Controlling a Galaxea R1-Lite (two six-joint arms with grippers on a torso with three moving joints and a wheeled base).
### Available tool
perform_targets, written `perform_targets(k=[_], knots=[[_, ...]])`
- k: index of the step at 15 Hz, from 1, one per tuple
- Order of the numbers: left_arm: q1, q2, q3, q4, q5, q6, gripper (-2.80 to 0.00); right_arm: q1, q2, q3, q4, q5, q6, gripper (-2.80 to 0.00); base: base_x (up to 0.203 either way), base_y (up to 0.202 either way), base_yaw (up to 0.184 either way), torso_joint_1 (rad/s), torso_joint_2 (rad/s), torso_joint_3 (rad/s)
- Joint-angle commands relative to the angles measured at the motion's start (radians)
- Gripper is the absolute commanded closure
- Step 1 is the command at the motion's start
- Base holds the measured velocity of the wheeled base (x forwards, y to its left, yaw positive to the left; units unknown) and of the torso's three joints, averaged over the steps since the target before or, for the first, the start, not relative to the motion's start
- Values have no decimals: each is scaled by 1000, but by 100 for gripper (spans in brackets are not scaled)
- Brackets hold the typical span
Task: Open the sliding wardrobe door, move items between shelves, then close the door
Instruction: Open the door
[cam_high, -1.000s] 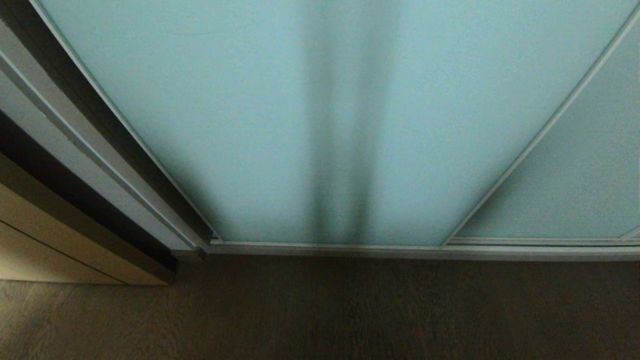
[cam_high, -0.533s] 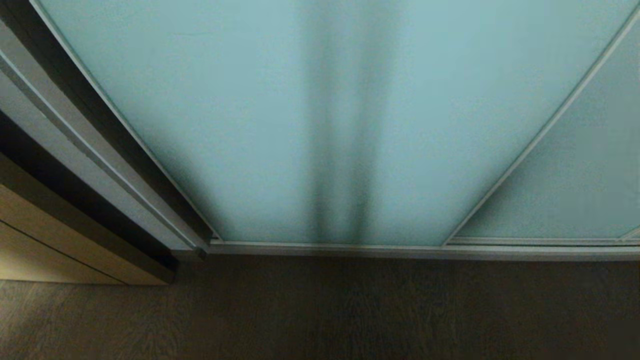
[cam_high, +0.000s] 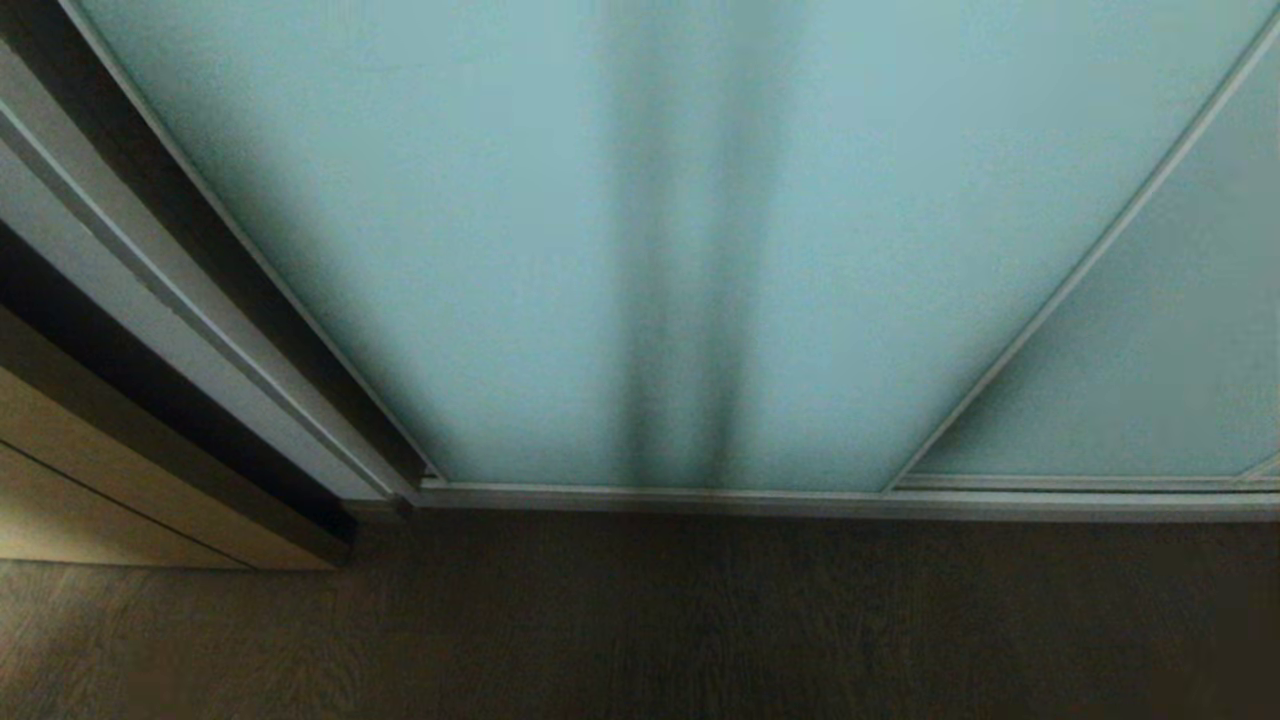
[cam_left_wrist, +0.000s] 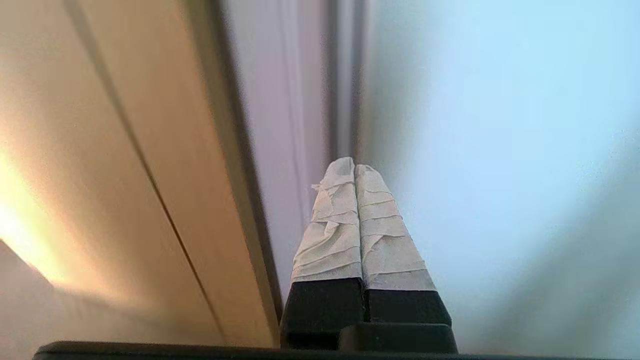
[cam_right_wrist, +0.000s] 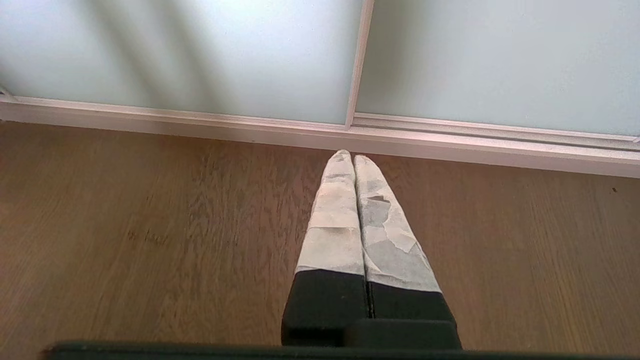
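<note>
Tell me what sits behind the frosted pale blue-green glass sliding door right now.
Behind the frosted pale blue-green glass sliding door, only a blurred dark vertical band shows. The frosting hides what it is, and any shelves or garments.

Two glass door panels (cam_high: 620, 250), two tools (cam_left_wrist: 355, 170)

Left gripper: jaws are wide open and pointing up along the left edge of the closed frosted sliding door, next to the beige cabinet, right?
Not quite. The left gripper has its jaws shut, taped tips pressed together, as the left wrist view shows. The rest holds: it points along the sliding door edge, beside the beige cabinet, and the door is closed.
</note>
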Motion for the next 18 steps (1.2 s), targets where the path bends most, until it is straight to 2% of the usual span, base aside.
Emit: perform_targets(k=[1,3,6,8,11,18], knots=[[17,187,-163,-123,103,26,0,0,-3,0,-1,0,0,0,0,0,0,0,0,0],[27,261,-211,-259,166,51,0,0,-3,0,-1,0,-1,0,0,0,0,0,0,0],[33,359,-225,-432,224,81,0,0,-3,0,-1,0,0,0,0,0,0,0,0,0],[68,422,-225,-529,242,102,0,0,-3,0,-1,0,0,0,0,0,0,0,0,0],[92,514,-253,-557,255,98,0,0,-3,0,-1,0,0,0,0,0,0,0,0,0],[100,677,-296,-560,296,73,0,0,-3,1,-1,0,0,0,0,0,0,0,0,0]])
